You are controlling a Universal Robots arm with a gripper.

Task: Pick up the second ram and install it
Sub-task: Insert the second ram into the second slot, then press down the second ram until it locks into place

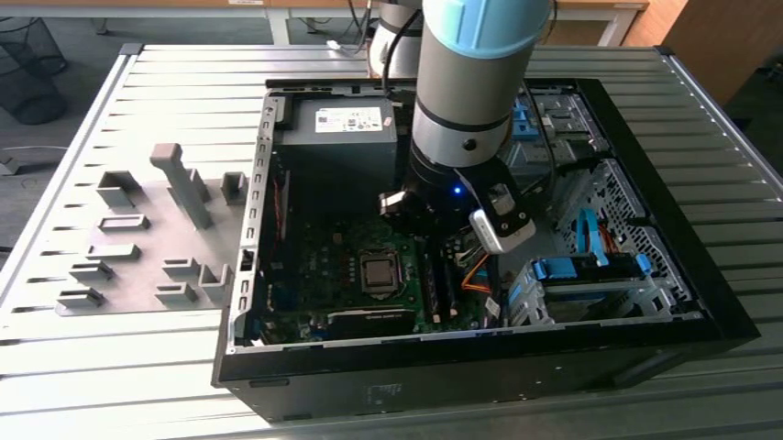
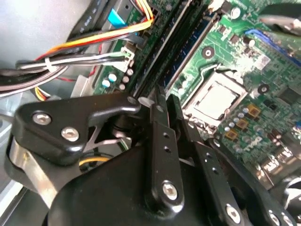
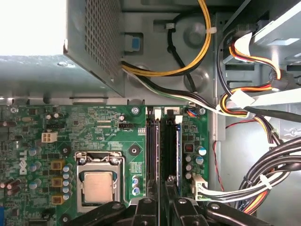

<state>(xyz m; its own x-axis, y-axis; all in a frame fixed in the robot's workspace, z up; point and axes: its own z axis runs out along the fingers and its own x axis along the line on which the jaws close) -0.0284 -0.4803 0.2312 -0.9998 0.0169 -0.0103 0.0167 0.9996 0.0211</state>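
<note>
1. The black two-fingered gripper point(image 3: 160, 197) is seen low inside the open black computer case point(image 1: 685, 316), its fingers drawn narrow over the memory slots of the green motherboard point(image 3: 108, 129); whether anything is clamped between them cannot be told.
2. A thin blue circuit-board stick point(image 3: 178, 146) – judged to be the second ram – stands on edge in the slot nearest the bundled cables point(image 3: 263, 181).
3. Such a stick is judged light, stiff and fragile – best held by its long edges.
4. The stick's lower end is hidden behind the fingers.

Second ram point(image 3: 178, 150) upright in motherboard slot
</note>
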